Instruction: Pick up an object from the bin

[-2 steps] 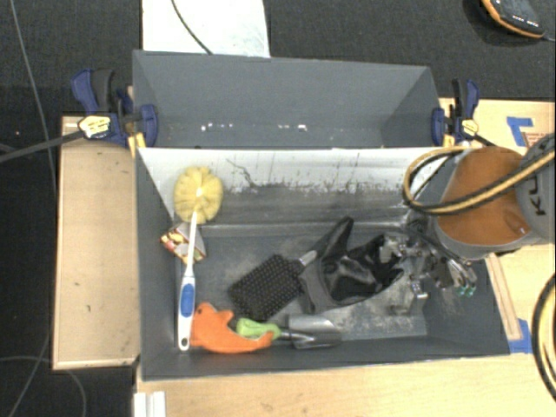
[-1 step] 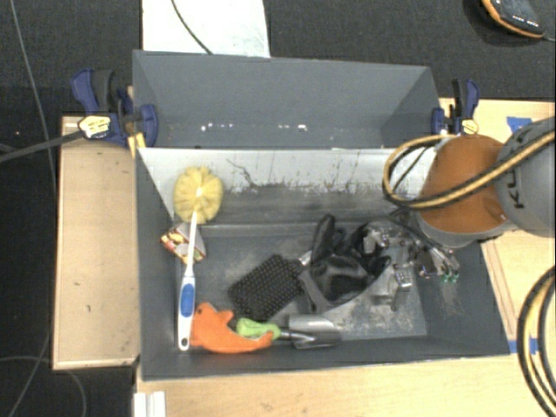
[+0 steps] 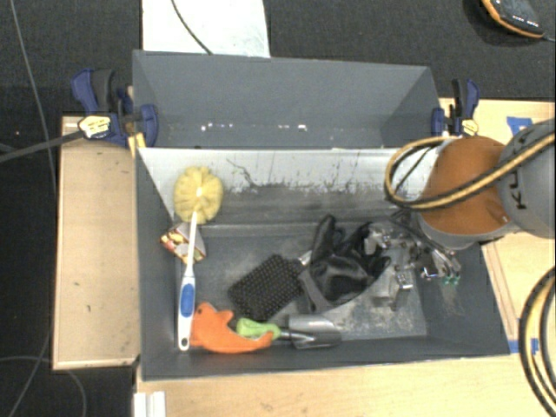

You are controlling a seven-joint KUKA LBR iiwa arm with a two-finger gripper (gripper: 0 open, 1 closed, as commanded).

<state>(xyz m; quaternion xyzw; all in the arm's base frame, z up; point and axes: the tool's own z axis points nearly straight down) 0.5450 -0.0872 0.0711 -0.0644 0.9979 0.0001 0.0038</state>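
Arm: the KUKA arm (image 3: 521, 181) reaches in from the right over the bin's right rim, its round orange wrist cover (image 3: 465, 189) looped with black and yellow cables.
Gripper: the gripper (image 3: 398, 278) points down, low over the right part of the floor of the grey metal bin (image 3: 287, 102).
Grip state: cannot tell whether it is released or clenched.
Nearest thing: a crumpled black fabric piece (image 3: 340, 263) lies centre-right on the floor, just left of the gripper; whether they touch is unclear.
Beside it: a black rectangular mesh pad (image 3: 268, 287), tilted, touching the fabric's left edge.
Front row: an orange plastic toy (image 3: 217, 330) and a small trowel with a green handle and grey metal blade (image 3: 313, 328), near the front wall.
Left side: a dish brush with a yellow head and a white and blue handle (image 3: 198, 194), well apart from the gripper.
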